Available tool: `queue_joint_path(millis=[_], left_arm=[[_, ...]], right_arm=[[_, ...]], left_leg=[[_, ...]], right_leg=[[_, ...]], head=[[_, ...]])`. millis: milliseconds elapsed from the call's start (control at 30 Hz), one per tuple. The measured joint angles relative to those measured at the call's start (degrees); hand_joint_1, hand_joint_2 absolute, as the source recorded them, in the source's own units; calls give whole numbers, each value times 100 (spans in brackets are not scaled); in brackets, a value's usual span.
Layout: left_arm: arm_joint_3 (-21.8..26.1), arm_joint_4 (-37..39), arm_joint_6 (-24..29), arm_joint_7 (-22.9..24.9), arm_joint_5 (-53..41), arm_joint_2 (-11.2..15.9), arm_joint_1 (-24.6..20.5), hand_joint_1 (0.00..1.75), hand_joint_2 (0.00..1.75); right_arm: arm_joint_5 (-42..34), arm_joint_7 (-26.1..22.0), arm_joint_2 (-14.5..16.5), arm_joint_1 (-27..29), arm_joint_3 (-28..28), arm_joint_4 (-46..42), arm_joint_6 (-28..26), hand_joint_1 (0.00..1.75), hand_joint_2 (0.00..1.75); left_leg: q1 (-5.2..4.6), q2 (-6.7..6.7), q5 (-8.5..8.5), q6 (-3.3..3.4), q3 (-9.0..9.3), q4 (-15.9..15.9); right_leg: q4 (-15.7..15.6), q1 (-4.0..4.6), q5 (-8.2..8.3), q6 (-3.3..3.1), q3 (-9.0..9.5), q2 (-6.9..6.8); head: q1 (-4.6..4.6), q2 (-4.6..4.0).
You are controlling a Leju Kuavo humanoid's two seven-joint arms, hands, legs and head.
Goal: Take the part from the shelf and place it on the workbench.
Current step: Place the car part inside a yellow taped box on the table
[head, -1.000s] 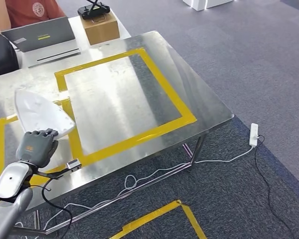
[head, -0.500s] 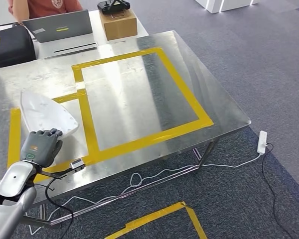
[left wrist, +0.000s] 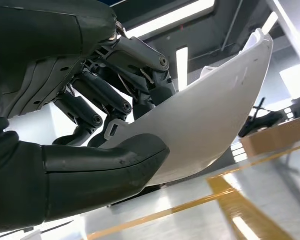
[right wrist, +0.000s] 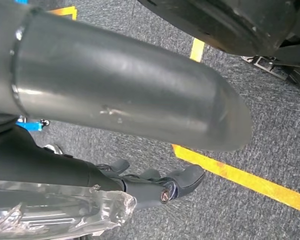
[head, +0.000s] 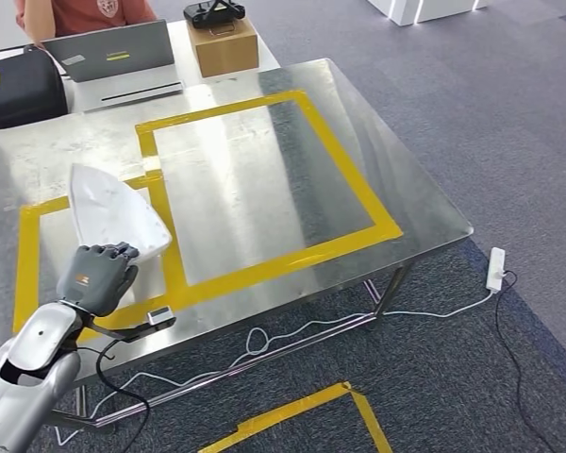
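The part (head: 116, 209) is a white, curved, pointed shell. My left hand (head: 96, 276) grips it at its near end, thumb under and fingers over, and holds it tilted just above the steel workbench (head: 266, 189), over the left yellow-taped square. In the left wrist view the part (left wrist: 212, 115) sticks out from my left hand (left wrist: 103, 125) above the bench top. My right hand (right wrist: 156, 182) hangs over grey carpet, its fingers loosely apart and holding nothing.
At the bench's far edge are a laptop (head: 109, 52), a black bag (head: 20, 90) and a cardboard box (head: 226, 45), with a person in a red shirt (head: 88, 11) behind. A power strip (head: 495, 269) and cables lie on the floor to the right. Yellow tape (head: 302, 411) marks the carpet.
My left hand has carried the white part to the right and farther in over the bench. A second ago the camera also shifted, sliding the whole scene rightward.
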Motion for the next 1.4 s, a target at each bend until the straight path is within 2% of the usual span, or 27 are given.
queue_joint_path(millis=[300,800,933,1000,1133,1400], left_arm=[[-403,57,-126,71,-161,-25,-268,175,175],[-555,367,-250,251,-205,-16,-385,175,175],[-528,435,-339,352,-208,-15,-396,0,175],[-492,462,-377,398,-194,-15,-402,0,175],[-375,497,-532,447,-39,-20,-406,0,0],[-176,539,-606,580,-31,-65,-399,0,0]], right_arm=[[-301,-43,-152,-113,306,304,-157,0,0],[-623,63,-305,-109,641,450,-225,0,0],[-841,76,-342,-107,768,456,-266,0,0],[-927,82,-362,-106,835,459,-285,0,0],[-1078,131,-391,-87,955,461,-323,0,0],[-1309,279,-420,5,1118,365,-326,0,0]], left_leg=[[9,1,4,-5,0,-1],[8,0,4,-4,-1,-1],[9,0,4,-4,-1,-1],[9,0,4,-4,-1,-1],[9,0,4,-4,-1,-1],[9,0,4,-4,-1,-1]], right_leg=[[7,9,-1,-1,-2,1],[7,9,-2,-1,-2,1],[7,9,-2,-1,-2,0],[7,9,-2,-1,-2,0],[7,9,-2,-1,-2,0],[7,9,-2,-1,-1,0]], head=[[0,0],[1,0],[0,0],[0,0],[1,0],[1,0]])
